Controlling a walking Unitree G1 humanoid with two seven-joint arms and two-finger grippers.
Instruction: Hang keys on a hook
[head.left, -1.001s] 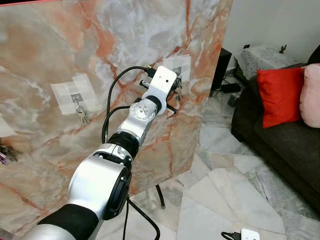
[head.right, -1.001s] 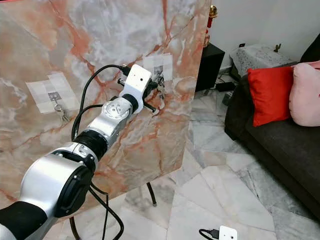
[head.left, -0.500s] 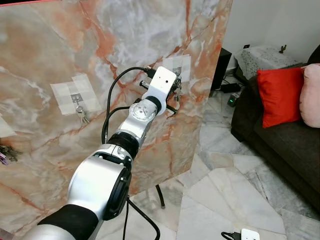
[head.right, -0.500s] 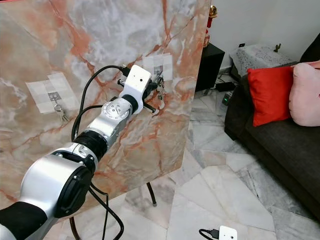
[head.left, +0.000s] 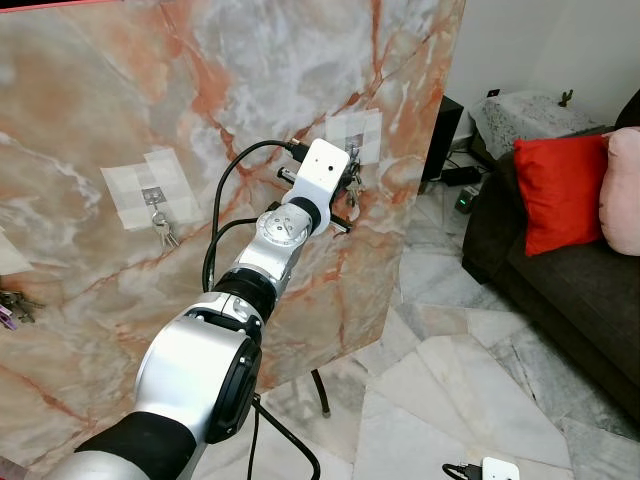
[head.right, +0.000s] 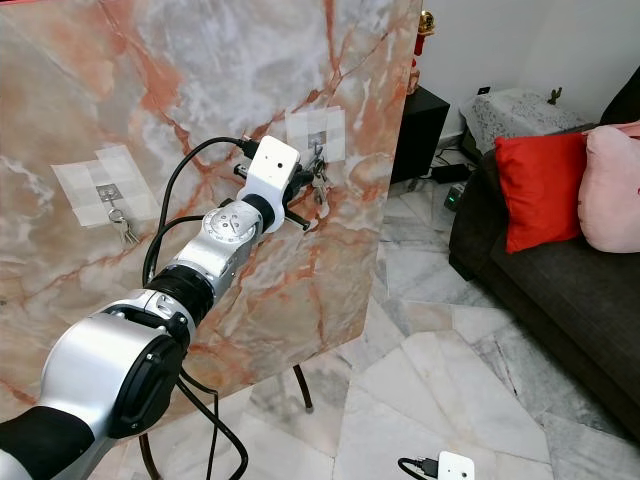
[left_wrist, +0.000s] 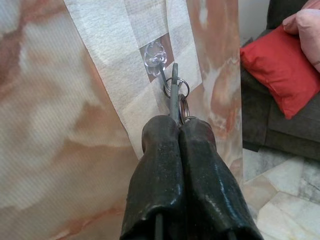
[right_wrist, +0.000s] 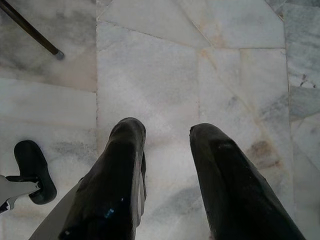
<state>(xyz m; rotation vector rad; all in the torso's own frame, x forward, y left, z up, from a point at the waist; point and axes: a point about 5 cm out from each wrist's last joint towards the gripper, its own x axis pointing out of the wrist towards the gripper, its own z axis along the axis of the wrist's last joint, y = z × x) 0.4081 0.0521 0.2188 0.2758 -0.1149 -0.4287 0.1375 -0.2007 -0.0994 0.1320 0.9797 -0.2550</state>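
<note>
Keys (left_wrist: 175, 95) pinched in your left gripper's (left_wrist: 179, 125) closed jaws, ring at the clear hook (left_wrist: 155, 54) near the marble board's (head.left: 200, 90) right edge, release pending.

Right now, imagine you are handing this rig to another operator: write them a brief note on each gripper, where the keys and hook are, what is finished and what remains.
Left gripper: raised at the marble board, shut on the keys, held right at the clear hook on its taped patch.
Right gripper: open, hanging idle over the floor.
Done: keys brought to the hook; a key ring sits just under it, but I cannot tell whether it is over the hook. Another set already hangs on a hook further to the robot's left.
Left: seat the ring, release, withdraw.
</note>
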